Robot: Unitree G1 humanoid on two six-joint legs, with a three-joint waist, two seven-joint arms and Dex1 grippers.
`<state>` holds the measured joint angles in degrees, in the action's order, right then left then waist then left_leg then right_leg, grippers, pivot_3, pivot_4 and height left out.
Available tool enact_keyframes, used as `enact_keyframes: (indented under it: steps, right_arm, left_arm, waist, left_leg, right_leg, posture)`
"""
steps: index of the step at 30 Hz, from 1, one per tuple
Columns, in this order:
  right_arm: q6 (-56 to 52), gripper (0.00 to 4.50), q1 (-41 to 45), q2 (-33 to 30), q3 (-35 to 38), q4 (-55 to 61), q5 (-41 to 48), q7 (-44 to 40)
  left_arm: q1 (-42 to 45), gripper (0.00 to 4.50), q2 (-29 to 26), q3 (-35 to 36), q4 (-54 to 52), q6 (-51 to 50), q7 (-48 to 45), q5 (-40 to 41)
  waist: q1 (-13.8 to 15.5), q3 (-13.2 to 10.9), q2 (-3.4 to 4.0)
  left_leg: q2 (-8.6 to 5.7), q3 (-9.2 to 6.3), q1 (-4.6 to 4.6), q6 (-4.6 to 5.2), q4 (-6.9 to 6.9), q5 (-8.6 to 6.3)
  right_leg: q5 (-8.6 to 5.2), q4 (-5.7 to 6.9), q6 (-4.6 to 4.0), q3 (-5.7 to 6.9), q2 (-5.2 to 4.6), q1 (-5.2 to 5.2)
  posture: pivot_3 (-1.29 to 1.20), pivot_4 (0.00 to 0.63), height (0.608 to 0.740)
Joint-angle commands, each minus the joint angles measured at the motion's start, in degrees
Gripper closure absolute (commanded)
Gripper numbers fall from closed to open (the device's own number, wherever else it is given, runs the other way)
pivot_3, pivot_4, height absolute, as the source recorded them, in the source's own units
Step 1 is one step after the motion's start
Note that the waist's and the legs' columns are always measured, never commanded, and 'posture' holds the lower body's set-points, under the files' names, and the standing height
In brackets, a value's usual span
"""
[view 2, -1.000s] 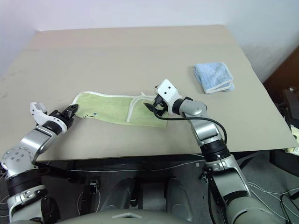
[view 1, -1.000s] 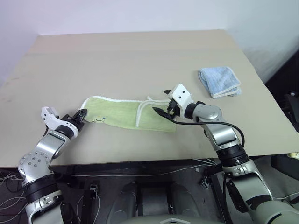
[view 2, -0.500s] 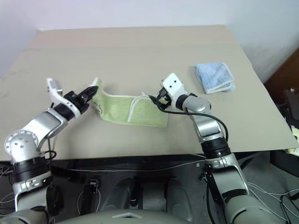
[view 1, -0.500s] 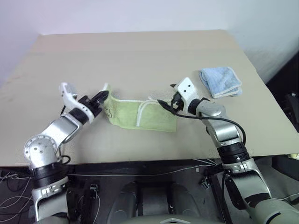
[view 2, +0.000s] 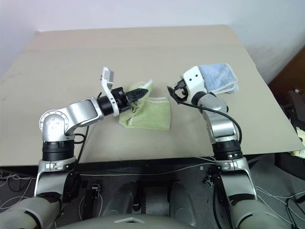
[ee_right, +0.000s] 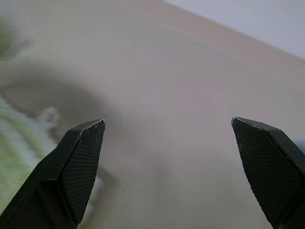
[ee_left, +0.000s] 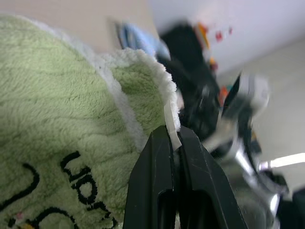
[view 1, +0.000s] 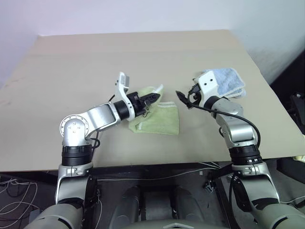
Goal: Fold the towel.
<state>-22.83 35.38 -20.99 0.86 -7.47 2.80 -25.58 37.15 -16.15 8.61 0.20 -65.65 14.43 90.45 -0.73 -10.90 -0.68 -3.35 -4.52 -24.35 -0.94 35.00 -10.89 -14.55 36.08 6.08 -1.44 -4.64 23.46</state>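
So my left hand (view 1: 153, 97) is pinched on the towel (view 1: 159, 121) edge, carried over its other half mid-surface (view 1: 143, 57); my right hand (view 1: 185, 99) hangs wide open, empty. Fold half made: laying down and flattening remain.

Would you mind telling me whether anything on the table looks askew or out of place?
The green towel lies bunched, with one end lifted off the table in the shut left gripper. The blue cloth sits loosely folded nearby. Nothing looks spilled or damaged.
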Motion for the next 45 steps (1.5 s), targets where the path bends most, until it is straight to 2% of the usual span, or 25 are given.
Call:
enact_keyframes:
  steps: [1, 6, 10, 14, 20, 24, 28, 33, 37, 41, 42, 45]
  right_arm:
    - [-0.8, 0.00, -0.2, -0.3, 4.0, 3.2, 1.2, 3.3]
    - [-2.0, 0.00, -1.0, 0.0, 6.8, 3.4, 1.2, 7.9]
    - [-2.3, 0.00, -1.6, 0.3, 6.6, 4.2, 1.3, 9.5]
    - [-2.0, 0.00, -2.8, 0.2, 5.5, 5.2, 0.5, 10.3]
    - [-2.1, 0.00, -3.9, 0.2, 5.3, 5.8, 0.3, 11.3]
    - [-1.9, 0.00, -4.2, 0.0, 5.0, 6.0, 0.0, 11.6]
    - [-1.2, 0.00, -4.3, -0.3, 4.8, 5.1, -0.5, 11.5]
    - [-0.6, 0.00, -3.0, 0.2, 4.7, 3.9, -0.3, 11.5]
    - [-0.9, 0.00, -1.6, 0.9, 5.5, 3.4, 1.3, 11.2]
    - [-7.3, 0.00, -0.4, 1.4, 6.3, 6.6, 6.8, 7.5]
    - [-8.7, 0.19, 0.0, 1.9, 6.2, 7.8, 8.2, 6.7]
    - [-12.5, 0.95, 0.3, 4.0, 5.3, 13.4, 14.0, 3.7]
  left_arm:
    - [1.9, 4.47, -1.7, -1.6, 2.3, -1.8, -5.4, -3.3]
    - [5.4, 4.47, -0.4, -6.1, 8.5, -2.6, -13.8, -12.1]
    - [7.4, 4.47, 0.8, -11.7, 10.3, 0.0, -24.9, -21.6]
    - [9.0, 4.47, 4.1, -12.9, 12.7, 0.3, -30.6, -26.2]
    - [6.3, 4.47, 2.9, -18.8, 10.6, 3.2, -38.5, -37.2]
    - [4.3, 4.47, 3.6, -17.2, 10.8, 6.7, -42.4, -40.3]
    - [3.4, 3.46, 4.0, -15.6, 9.5, 8.1, -44.5, -42.1]
    - [2.8, 1.75, 3.3, -12.6, 4.9, 9.7, -49.8, -41.1]
    - [2.1, 0.42, 0.8, -10.9, 0.9, 15.3, -55.4, -43.1]
    - [2.8, 0.42, -1.7, -5.0, -0.4, 22.3, -58.7, -43.2]
    - [2.7, 0.39, -3.0, -4.7, 0.3, 25.5, -59.9, -45.4]
    - [0.1, 1.00, -8.3, -5.4, 2.3, 32.3, -66.7, -50.4]
  waist:
    - [0.0, 0.0, 0.00]
    - [0.2, 0.0, 0.00]
    - [0.1, 0.0, 0.00]
    - [0.0, 0.0, 0.01]
    - [-0.2, 0.0, 0.03]
    - [0.0, 0.0, 0.03]
    - [0.0, 0.0, 0.03]
    - [-0.1, 0.0, 0.03]
    - [-0.1, 0.0, 0.04]
    - [-0.2, 0.0, 0.06]
    - [-0.1, 0.0, 0.06]
    - [-0.4, -0.1, 0.09]
  left_leg:
    - [0.01, 0.00, 0.00, 0.00, 0.00, 0.00]
    - [-0.01, 0.02, 0.00, 0.00, 0.03, 0.01]
    - [-0.04, 0.03, -0.02, 0.00, 0.02, 0.01]
    - [-0.03, 0.04, -0.02, 0.00, -0.02, 0.01]
    - [0.00, 0.04, -0.02, 0.00, -0.02, 0.01]
    - [0.00, 0.03, -0.03, 0.00, -0.03, 0.01]
    - [0.00, 0.02, -0.03, 0.00, 0.00, 0.01]
    - [0.00, 0.02, -0.03, 0.00, -0.02, 0.01]
    - [0.02, 0.03, -0.02, 0.00, -0.02, 0.01]
    - [0.03, 0.02, -0.03, 0.00, -0.02, 0.01]
    - [0.03, 0.02, -0.03, 0.00, -0.02, 0.01]
    - [0.03, 0.03, -0.03, 0.00, -0.05, 0.01]
  right_leg:
    - [0.00, 0.00, 0.00, 0.00, 0.01, 0.00]
    - [-0.01, 0.00, -0.01, 0.00, 0.01, -0.03]
    - [-0.01, -0.05, -0.01, 0.00, 0.00, -0.03]
    - [-0.01, -0.05, -0.01, 0.00, -0.01, -0.01]
    - [-0.01, -0.03, -0.01, -0.01, 0.00, 0.00]
    - [-0.02, -0.05, -0.02, -0.02, -0.02, 0.01]
    - [-0.02, -0.05, -0.02, -0.01, -0.03, 0.00]
    - [-0.01, -0.05, -0.01, -0.01, -0.04, 0.01]
    - [-0.02, -0.04, -0.02, -0.02, -0.03, 0.01]
    - [-0.02, -0.03, -0.03, -0.01, -0.02, 0.02]
    - [-0.02, -0.04, -0.03, -0.01, -0.02, 0.03]
    - [-0.02, -0.03, -0.03, -0.03, -0.02, 0.05]
  posture:
    - [0.00, 0.150, 0.740]
    - [0.00, 0.150, 0.740]
    - [0.00, 0.150, 0.740]
    - [0.00, 0.150, 0.740]
    - [0.00, 0.150, 0.740]
    - [0.00, 0.150, 0.740]
    - [0.00, 0.150, 0.740]
    - [0.00, 0.150, 0.740]
    - [0.00, 0.150, 0.740]
    - [0.00, 0.150, 0.740]
    - [0.00, 0.150, 0.740]
    - [0.00, 0.150, 0.740]
